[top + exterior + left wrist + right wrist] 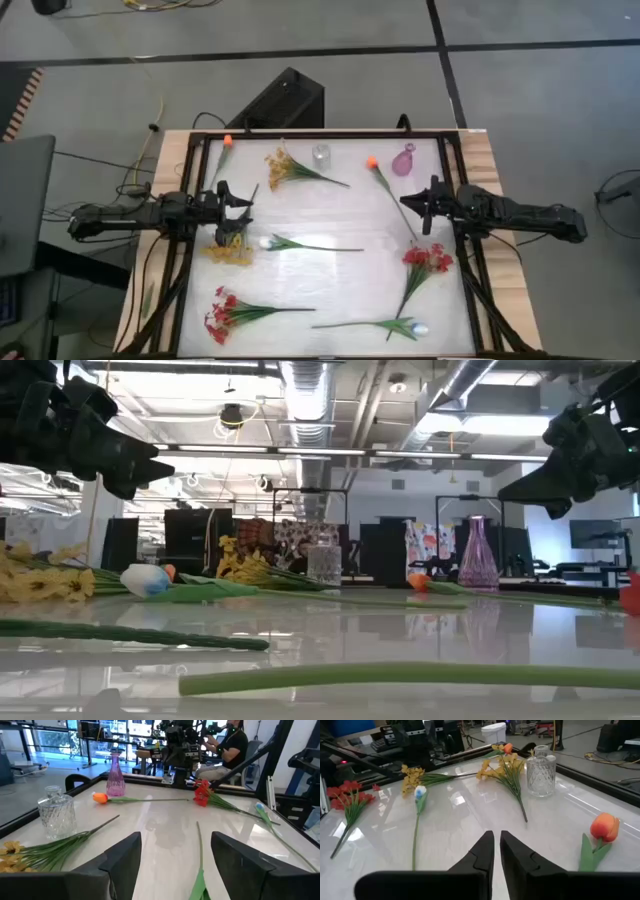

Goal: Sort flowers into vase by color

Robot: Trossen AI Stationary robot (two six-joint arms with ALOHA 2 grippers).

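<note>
Flowers lie loose on the white table (330, 210): an orange tulip (372, 162) beside the pink vase (403, 160), another orange tulip (228, 142) far left, a yellow spray (285, 168) by the clear glass vase (320, 155), a second yellow spray (230, 250), a white tulip (268, 242), another white tulip (415, 327), and two red clusters (428, 258) (220, 315). My left gripper (175, 840) hovers open above the table's left side, near the second yellow spray. My right gripper (497, 837) hovers shut at the right side, holding nothing.
A dark frame (320, 133) runs around the table's edges. Both vases stand upright near the far edge. Bare tabletop shows in the middle between the two grippers. A person sits in the room beyond the table (227, 747).
</note>
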